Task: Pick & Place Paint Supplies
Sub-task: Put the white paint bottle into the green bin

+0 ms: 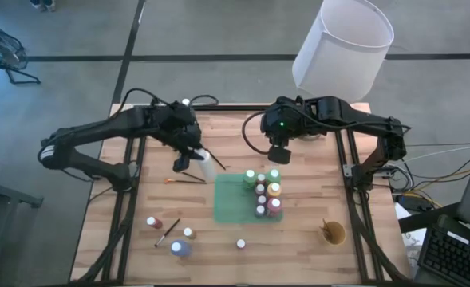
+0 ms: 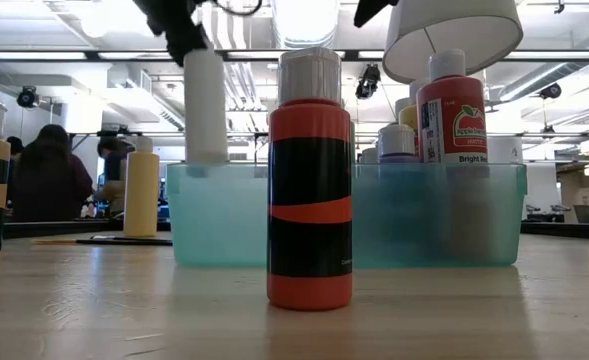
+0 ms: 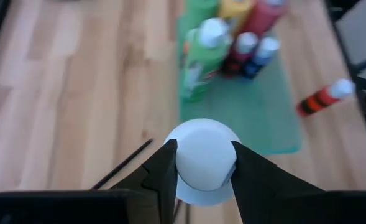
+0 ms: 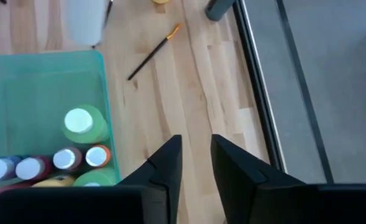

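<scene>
Closest to the low camera, a red-and-black bottle (image 2: pixel 310 180) stands upright on the table (image 2: pixel 124 310), in front of a translucent green bin (image 2: pixel 234 215) holding several bottles. A white bottle (image 2: pixel 205 105) hangs at the bin's left end, pinched from above by a dark end effector.

From the high view, the left end effector (image 1: pixel 196 151) grips that white bottle (image 1: pixel 207 163) just left of the green bin (image 1: pixel 228 199). The right end effector (image 1: pixel 278 157) hovers over the bin's far edge. Loose bottles and a brush (image 1: pixel 167 232) lie near the table's front left.

At the left wrist, both fingers (image 3: pixel 164 168) clamp the white cap (image 3: pixel 204 155).

At the right wrist, the right end effector's fingers (image 4: pixel 168 163) stand slightly apart, holding nothing, beside the bin's corner; a brush (image 4: pixel 153 52) lies beyond.
</scene>
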Robot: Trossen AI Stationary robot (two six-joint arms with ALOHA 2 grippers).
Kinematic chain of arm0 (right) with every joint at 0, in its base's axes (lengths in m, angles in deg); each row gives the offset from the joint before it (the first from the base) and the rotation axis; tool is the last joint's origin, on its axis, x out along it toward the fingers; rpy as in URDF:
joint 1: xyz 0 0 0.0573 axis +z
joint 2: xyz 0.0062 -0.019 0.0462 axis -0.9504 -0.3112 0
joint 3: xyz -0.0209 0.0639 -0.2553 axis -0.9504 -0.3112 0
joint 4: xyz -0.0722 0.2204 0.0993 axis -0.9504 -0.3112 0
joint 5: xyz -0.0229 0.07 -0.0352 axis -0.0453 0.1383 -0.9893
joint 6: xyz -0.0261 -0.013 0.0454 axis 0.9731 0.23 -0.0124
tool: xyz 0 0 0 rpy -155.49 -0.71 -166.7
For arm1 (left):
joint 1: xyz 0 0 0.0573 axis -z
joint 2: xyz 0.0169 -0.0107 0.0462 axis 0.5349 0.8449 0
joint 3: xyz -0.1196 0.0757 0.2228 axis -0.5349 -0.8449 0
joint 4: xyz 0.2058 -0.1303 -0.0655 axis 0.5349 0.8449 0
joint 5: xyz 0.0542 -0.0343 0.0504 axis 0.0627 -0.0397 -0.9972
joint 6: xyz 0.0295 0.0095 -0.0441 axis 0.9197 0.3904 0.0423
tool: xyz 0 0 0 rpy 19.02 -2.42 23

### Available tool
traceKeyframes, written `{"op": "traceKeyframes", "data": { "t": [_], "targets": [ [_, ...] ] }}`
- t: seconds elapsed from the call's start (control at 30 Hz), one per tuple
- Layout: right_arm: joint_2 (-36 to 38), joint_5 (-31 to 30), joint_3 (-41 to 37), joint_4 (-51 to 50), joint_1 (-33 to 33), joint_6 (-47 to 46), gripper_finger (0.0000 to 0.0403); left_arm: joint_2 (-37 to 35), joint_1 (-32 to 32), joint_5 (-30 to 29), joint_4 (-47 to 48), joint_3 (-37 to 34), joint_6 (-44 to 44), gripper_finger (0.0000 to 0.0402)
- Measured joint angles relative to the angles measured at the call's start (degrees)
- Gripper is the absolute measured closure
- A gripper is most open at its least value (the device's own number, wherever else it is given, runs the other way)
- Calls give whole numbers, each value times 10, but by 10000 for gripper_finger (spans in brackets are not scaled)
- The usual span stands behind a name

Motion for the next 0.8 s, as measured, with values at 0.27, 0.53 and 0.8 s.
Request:
{"op": "traceKeyframes", "data": {
  "t": [0.27,0.53,0.8],
  "targets": [
    [0,0,0,0,-17,-4,355,4,114,-16,-57,0,-37,276],
    [0,0,0,10,-37,-22,352,37,168,-81,-115,-1,-66,276],
    [0,0,0,16,-55,-33,333,100,170,-87,-157,-1,-69,276]
  ]
}}
